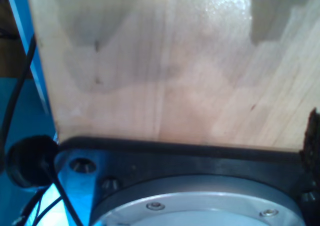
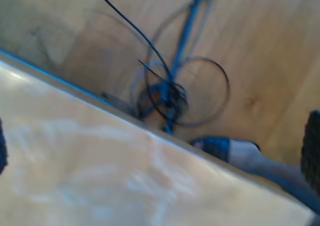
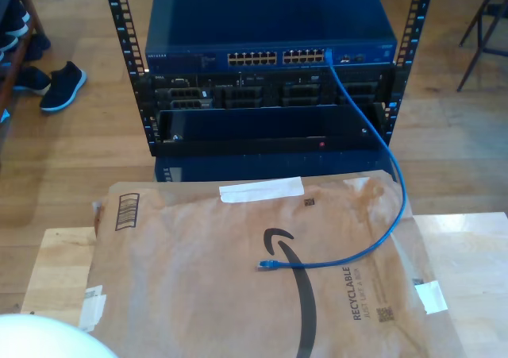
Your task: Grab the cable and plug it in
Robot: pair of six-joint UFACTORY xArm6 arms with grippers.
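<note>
Cable (image 3: 379, 148) first: thin and bright blue, it has one end already seated in a port at the right end of the switch's (image 3: 270, 36) port row in the exterior view, up at about one o'clock. From there it drops down across the front of the rack (image 3: 270, 112), swings out toward three o'clock, then curls back across the brown paper mailer (image 3: 254, 279). Its free plug (image 3: 268, 265) lies flat on that paper, near the printed smile logo, close to the centre of the exterior view and just toward six o'clock. The mailer covers most of the light wooden table (image 3: 468, 255). Dark shoes (image 3: 59, 84) sit on the floor at ten o'clock. My first gripper's camera looks onto pale wood and a dark base plate (image 1: 200, 161); my second gripper's camera looks past a wooden edge to a tangle of dark wires (image 2: 170, 93) on the floor. For both pincers, the jaws are released.
</note>
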